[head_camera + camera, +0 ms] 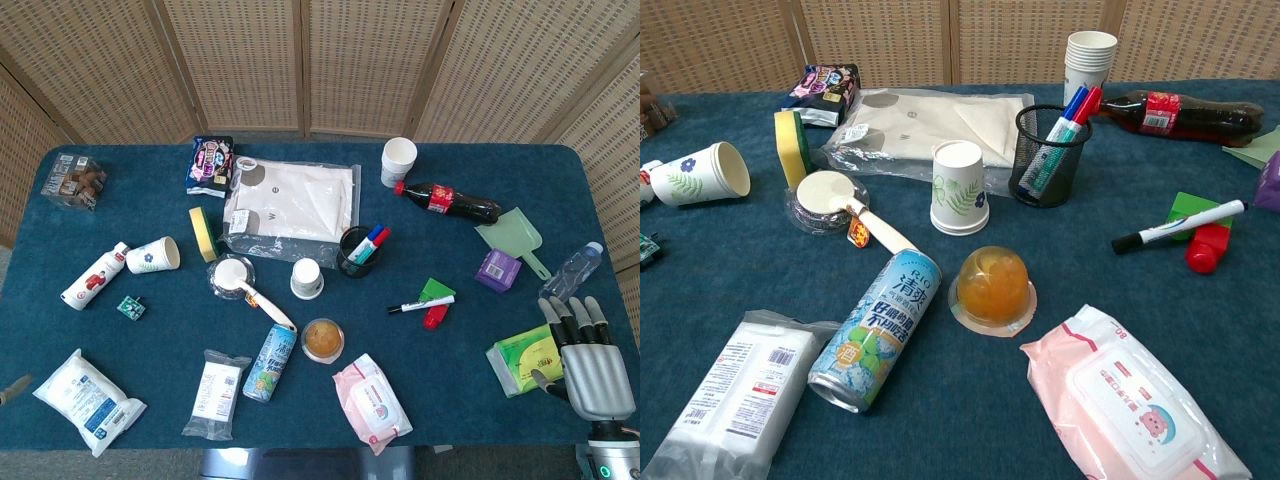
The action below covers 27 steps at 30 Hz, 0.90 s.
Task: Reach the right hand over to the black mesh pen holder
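The black mesh pen holder (357, 252) stands upright near the table's middle with blue and red markers in it; the chest view shows the pen holder (1048, 158) at upper right. My right hand (587, 355) hovers at the table's front right corner, fingers spread and holding nothing, far right of and nearer than the holder. It appears only in the head view. A grey tip at the far left edge may be my left hand (12, 389); too little shows to tell how it is held.
Between hand and holder lie a green tissue pack (523, 359), a black marker (421, 304) beside a red cap, and a purple box (498, 270). A cola bottle (447, 201), upturned paper cup (307, 279), jelly cup (322, 340) and pink wipes (372, 403) surround the holder.
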{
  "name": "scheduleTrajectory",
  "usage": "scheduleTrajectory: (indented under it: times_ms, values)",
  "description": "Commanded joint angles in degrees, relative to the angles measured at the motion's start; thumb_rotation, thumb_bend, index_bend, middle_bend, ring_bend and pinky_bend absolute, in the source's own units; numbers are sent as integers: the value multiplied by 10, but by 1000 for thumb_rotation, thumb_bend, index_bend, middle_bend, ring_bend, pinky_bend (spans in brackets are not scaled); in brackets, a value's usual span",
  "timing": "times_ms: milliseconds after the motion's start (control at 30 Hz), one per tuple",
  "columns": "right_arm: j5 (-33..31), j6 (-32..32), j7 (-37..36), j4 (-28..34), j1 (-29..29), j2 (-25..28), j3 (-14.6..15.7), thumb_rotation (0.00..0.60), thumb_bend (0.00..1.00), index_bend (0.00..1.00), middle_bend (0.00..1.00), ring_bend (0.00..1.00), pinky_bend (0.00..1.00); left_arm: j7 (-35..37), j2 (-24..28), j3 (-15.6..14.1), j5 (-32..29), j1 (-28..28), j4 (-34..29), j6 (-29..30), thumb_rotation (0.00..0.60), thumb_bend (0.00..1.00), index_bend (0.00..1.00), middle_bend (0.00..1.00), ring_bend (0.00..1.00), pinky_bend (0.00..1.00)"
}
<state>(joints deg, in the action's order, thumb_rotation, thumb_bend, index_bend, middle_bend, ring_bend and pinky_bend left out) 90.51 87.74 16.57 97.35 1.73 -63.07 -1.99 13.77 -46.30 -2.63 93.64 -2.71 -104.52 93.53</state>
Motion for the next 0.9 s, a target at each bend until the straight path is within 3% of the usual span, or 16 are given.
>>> scheduleTrajectory:
  times_ms: [33, 333, 667, 900]
  values:
    - [0, 1, -1, 0, 0, 0, -1, 600, 0, 90, 0, 0, 0, 0, 0, -1, 3, 0, 1, 0, 600, 39, 0, 0, 0, 0]
    - [2, -5, -8, 6, 6, -13, -1, 600, 0, 142, 0, 0, 0, -2, -1, -1, 8, -3, 1, 5, 600, 38, 0, 0, 0, 0]
    - [0, -81, 13, 13, 63, -77, -14, 600, 14, 200, 0, 0, 1, -13, -2, -4, 16, 1, -2, -4, 600, 38, 0, 0, 0, 0]
    - [-24, -118, 61, 23, 115, -131, -54, 600, 211, 322, 0, 0, 57, -33, -5, -8, 22, 6, -5, -15, 600, 38, 0, 0, 0, 0]
